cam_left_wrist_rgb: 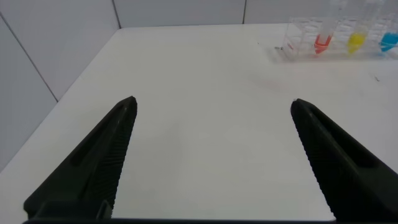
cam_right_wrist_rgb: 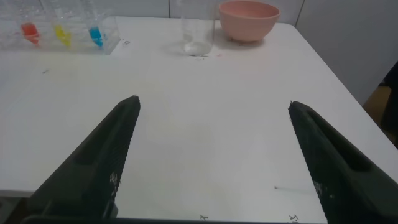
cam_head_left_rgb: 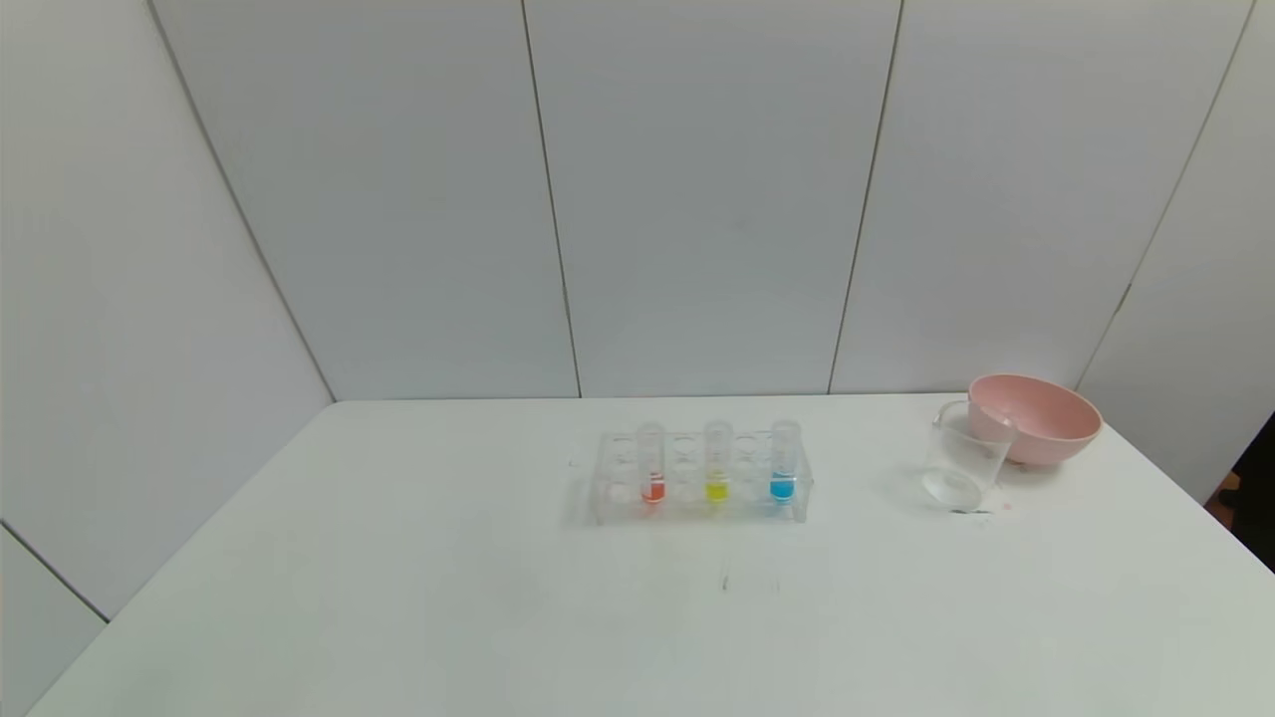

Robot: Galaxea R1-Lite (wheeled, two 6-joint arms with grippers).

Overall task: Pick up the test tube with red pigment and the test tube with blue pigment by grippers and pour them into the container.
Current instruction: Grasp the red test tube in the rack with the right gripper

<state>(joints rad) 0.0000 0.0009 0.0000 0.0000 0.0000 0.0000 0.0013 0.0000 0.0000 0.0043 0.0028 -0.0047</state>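
The red tube (cam_head_left_rgb: 651,463) and the blue tube (cam_head_left_rgb: 783,461) stand upright in a clear rack (cam_head_left_rgb: 697,508) at the table's middle, a yellow tube (cam_head_left_rgb: 717,461) between them. The clear beaker (cam_head_left_rgb: 964,456) stands to the right, close in front of the pink bowl. Neither arm shows in the head view. My left gripper (cam_left_wrist_rgb: 212,106) is open and empty over bare table, the red tube (cam_left_wrist_rgb: 322,42) and blue tube (cam_left_wrist_rgb: 389,41) far ahead. My right gripper (cam_right_wrist_rgb: 212,102) is open and empty, with the beaker (cam_right_wrist_rgb: 198,28), red tube (cam_right_wrist_rgb: 29,30) and blue tube (cam_right_wrist_rgb: 95,34) far ahead.
A pink bowl (cam_head_left_rgb: 1036,418) sits at the back right, touching or just behind the beaker; it shows in the right wrist view (cam_right_wrist_rgb: 247,18) too. The white table (cam_head_left_rgb: 398,597) is walled by grey panels at the back and left. Its right edge drops off beside the bowl.
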